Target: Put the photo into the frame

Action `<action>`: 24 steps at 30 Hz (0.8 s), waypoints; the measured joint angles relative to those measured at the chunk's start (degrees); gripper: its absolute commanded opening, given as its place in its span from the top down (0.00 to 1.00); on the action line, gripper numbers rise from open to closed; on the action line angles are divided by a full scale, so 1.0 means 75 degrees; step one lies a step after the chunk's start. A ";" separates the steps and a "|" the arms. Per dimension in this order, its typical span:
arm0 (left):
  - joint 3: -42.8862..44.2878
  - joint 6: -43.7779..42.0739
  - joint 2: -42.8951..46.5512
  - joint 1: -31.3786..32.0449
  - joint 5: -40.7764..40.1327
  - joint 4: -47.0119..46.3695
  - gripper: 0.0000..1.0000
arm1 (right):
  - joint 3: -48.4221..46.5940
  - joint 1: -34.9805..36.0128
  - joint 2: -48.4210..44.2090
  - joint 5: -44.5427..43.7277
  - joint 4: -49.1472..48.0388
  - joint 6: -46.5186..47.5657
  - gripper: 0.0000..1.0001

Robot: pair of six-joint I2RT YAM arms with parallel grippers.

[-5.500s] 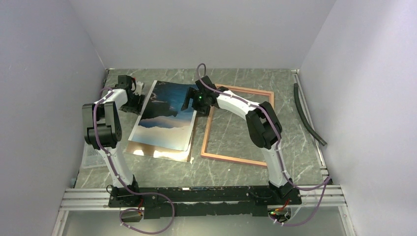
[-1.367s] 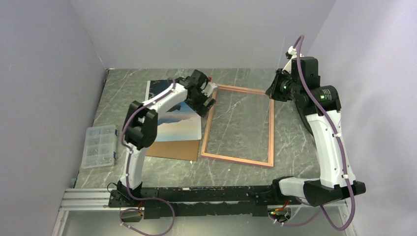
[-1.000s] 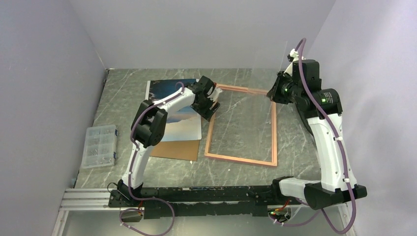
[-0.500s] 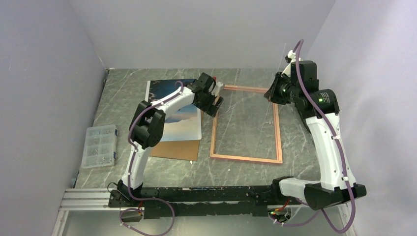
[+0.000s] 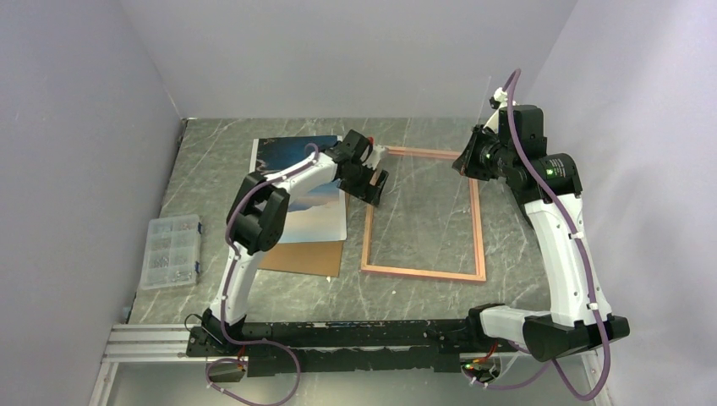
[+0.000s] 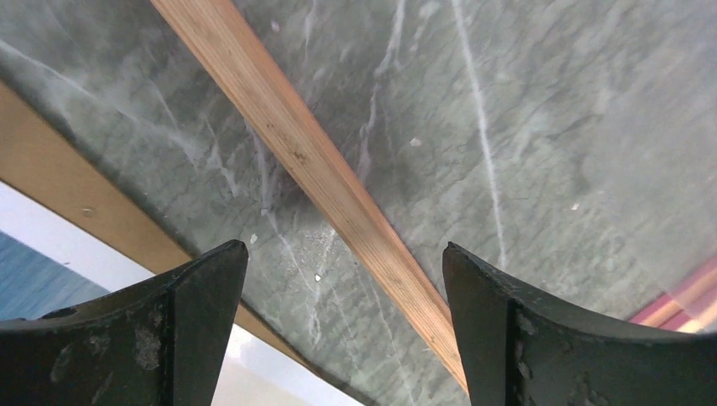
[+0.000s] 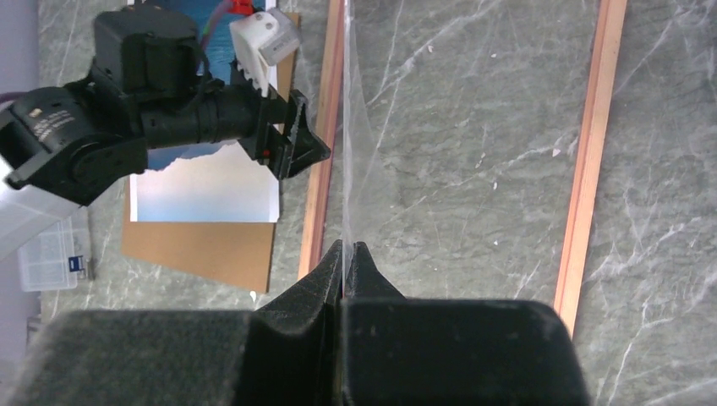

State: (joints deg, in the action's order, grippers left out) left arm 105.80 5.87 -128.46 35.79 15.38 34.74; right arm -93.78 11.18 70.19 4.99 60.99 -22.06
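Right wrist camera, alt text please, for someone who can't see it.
The right gripper, shut on a clear pane seen edge-on, holds it above the pink frame on a marble table. The left gripper is open at one frame rail, beside the photo on a brown board.

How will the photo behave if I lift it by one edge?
The photo looks thin, so it is probably floppy and light. Lying flat on the backing board, its edge may be hard to catch, and it might slide.

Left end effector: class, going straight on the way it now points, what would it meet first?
Probably the frame, its wooden rail crossing between the left end effector's open fingers; depth unclear, so possibly the table beside it.
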 measured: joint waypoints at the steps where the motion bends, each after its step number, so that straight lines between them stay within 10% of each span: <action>1: -0.0052 0.0012 -0.0073 0.0006 -0.0020 -0.0035 0.12 | 0.0000 0.0000 0.0000 0.0003 0.0000 0.0000 1.00; 24: -0.1684 -0.0085 0.0522 -0.0085 -0.1684 -0.1212 0.18 | -0.0017 0.0000 0.0160 0.0364 -0.0073 -0.0079 1.00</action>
State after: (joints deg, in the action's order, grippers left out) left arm 93.17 5.23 -124.55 35.16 2.74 25.65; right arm -93.91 11.18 71.40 7.73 60.45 -22.65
